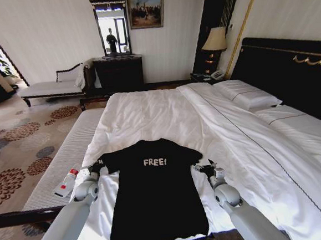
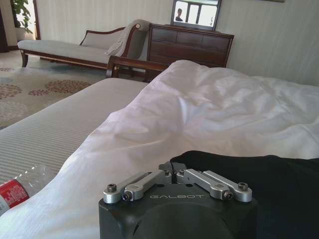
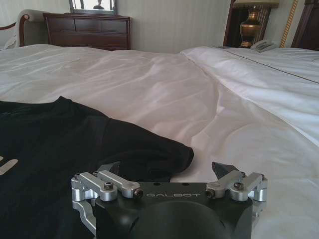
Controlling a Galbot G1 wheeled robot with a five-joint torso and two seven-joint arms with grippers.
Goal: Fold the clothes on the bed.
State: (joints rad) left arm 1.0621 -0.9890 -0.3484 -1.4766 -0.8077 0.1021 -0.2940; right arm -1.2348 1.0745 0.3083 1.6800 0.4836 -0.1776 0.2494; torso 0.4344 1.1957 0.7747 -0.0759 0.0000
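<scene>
on the striped white bench [image 1: 63, 155] along the robot's left side of the bed [image 1: 165, 111] lies a clear plastic bottle [image 1: 66, 183] with a red label, just beside the duvet's edge. next to it the left gripper [image 1: 97, 165] rests low at the tip of the black t-shirt [image 1: 155, 198]'s left sleeve, its fingers [image 2: 172, 169] drawn together and meeting at the sleeve edge; whether they pinch the cloth cannot be told. the shirt lies flat, front up, "free!" lettering showing, on the white duvet near the bed's foot. at its other sleeve the right gripper [image 1: 204, 167] sits on the duvet with fingers [image 3: 223, 169] spread wide, the sleeve tip [image 3: 169, 154] lying between them.
</scene>
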